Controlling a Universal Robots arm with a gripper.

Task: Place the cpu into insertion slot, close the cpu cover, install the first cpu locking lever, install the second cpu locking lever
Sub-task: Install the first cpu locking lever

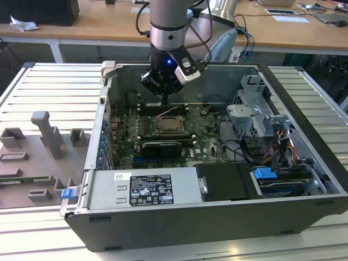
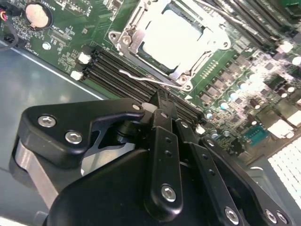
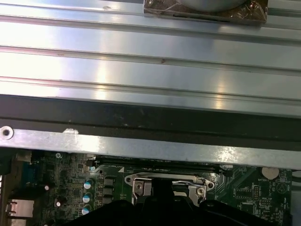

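Pale silver cpu (image 2: 175,40) under closed cpu cover (image 2: 129,33)

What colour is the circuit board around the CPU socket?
Green: the circuit board shows best in the second wrist view.

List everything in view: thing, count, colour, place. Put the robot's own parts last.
computer case: one, dark grey, open, lying on the ribbed metal table.
circuit board: one, green, on the floor of the case.
insertion slot: one, silver rim, at the middle of the board.
cpu: one, pale silver, seated in the slot.
cpu cover: one, silver frame, lying down around the cpu.
locking levers: two, thin silver rods, beside the socket, above the memory slots.
memory slots: several, black, alongside the socket.
coin battery: one, silver, on the board.
power supply: one, grey, near side of the case.
gripper: one, black, above the memory slots next to the socket.
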